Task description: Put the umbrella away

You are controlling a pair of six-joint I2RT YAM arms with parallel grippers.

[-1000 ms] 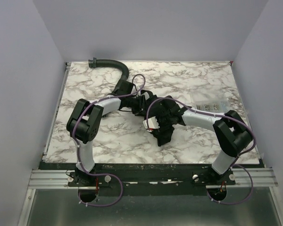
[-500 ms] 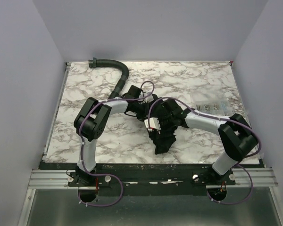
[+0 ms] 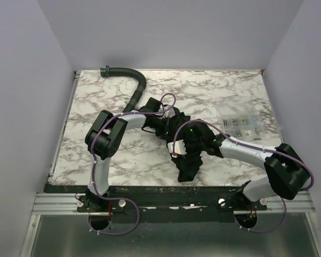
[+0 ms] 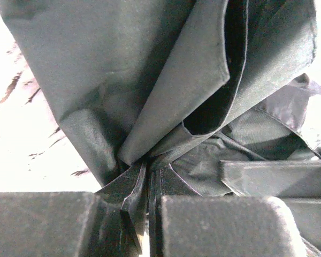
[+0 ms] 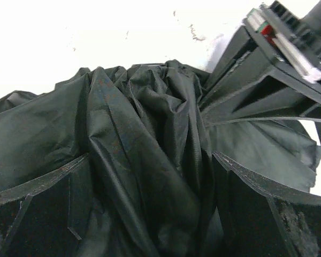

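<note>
Umbrella [image 3: 188,167]: dark-green fabric, collapsed into crumpled, creased bundle, lying on table [image 3: 123,160], centre-front.

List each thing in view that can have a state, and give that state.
umbrella: folded, a crumpled bundle lying on the table.
left gripper: shut on a fold of umbrella fabric.
right gripper: open, jaws either side of the bundle.
hose: lying curved, far left.

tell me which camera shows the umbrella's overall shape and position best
Top external. Only there does the umbrella show in outline, as a dark folded bundle lying on the marble table. The left wrist view gives only close-up fabric folds. The right wrist view gives only crumpled fabric filling most of the frame.
</note>
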